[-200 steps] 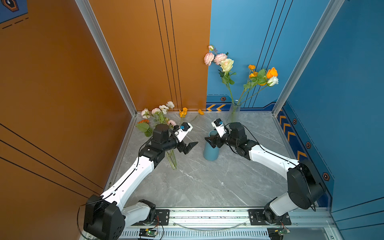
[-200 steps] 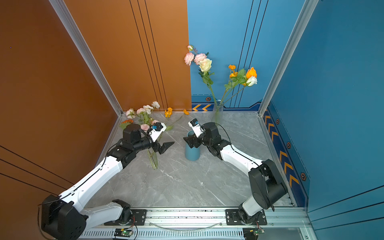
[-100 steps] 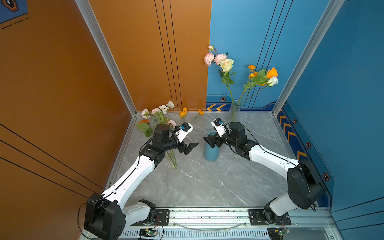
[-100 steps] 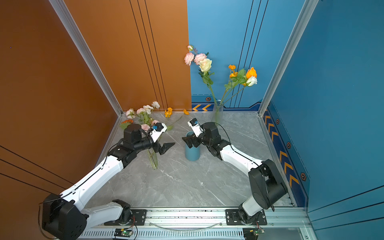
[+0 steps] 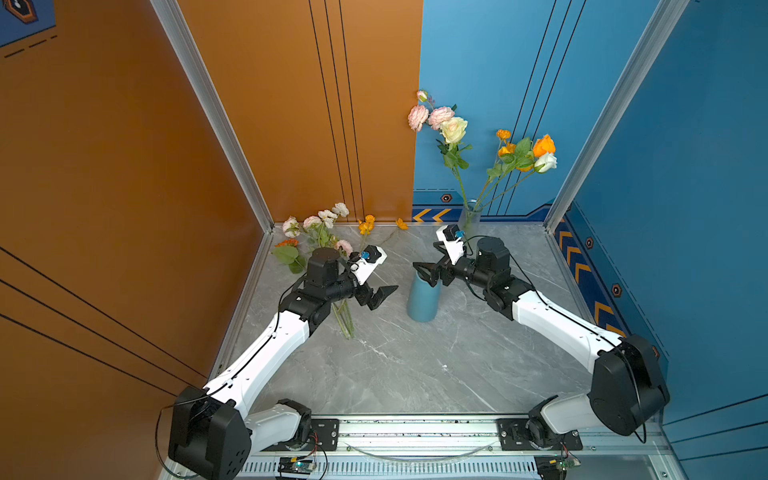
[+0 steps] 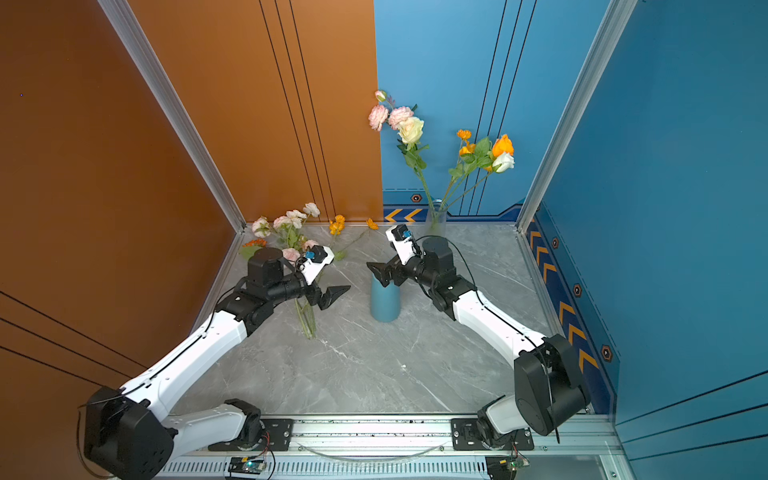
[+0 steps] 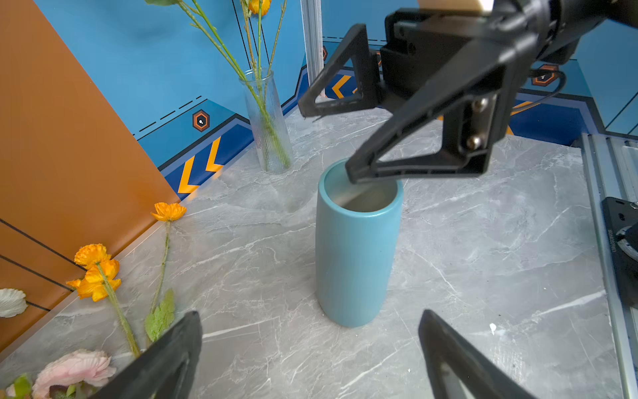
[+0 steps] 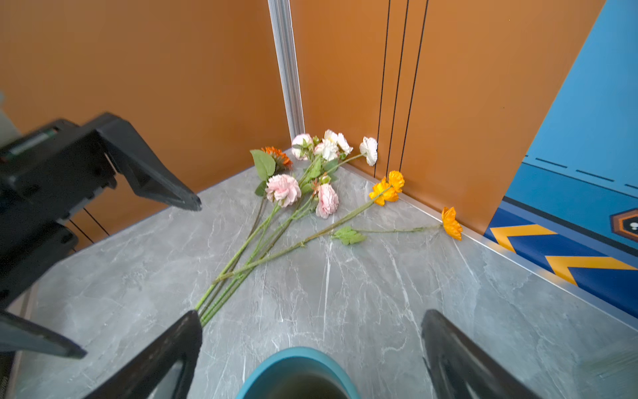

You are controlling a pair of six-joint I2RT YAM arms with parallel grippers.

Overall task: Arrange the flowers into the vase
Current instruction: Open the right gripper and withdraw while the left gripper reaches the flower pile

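Flowers (image 8: 283, 190) lie flat on the bench (image 5: 415, 365), far-left corner, blooms at the orange wall (image 5: 291, 124), stem ends toward the front, under the L arm (image 5: 266, 345). L jaws nearer, wide open, empty; R jaws — same — hover over the blue vase (image 5: 423, 301).

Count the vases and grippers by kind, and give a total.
Blue vase: 1
Clear glass vase: 1
Grippers, both open: 2 (left gripper, right gripper)
Total: 4
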